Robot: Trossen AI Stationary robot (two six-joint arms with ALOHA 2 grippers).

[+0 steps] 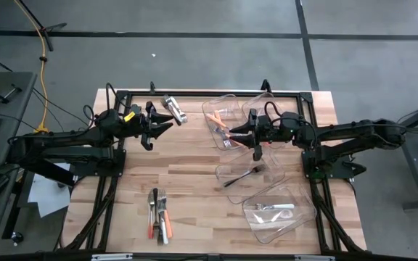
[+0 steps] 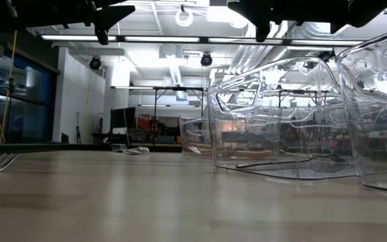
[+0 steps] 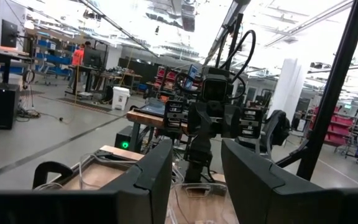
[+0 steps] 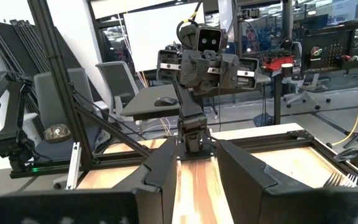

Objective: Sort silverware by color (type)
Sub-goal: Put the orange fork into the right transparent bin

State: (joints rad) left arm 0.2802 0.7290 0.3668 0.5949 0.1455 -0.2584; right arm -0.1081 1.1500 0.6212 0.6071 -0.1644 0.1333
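Fingers on my left gripper (image 1: 164, 125) stand spread with nothing between them; in my left wrist view the gap between them is bare and the right arm faces me across the table (image 1: 194, 156). My right gripper (image 1: 231, 130) is parted the same way and holds nothing, hanging over the far bin (image 1: 227, 109), which carries orange-handled pieces (image 1: 220, 125) and a fork. Both arms hover high, pointing at each other. Below the right gripper, a middle bin (image 1: 247, 172) holds a dark fork (image 1: 244, 176). The near bin (image 1: 280, 212) holds a white-handled piece (image 1: 274, 206). Unsorted silverware (image 1: 158, 215) lies in a pile near the front edge, well apart from both grippers. More pieces (image 1: 174, 109) lie at the far edge, just beside my left gripper.
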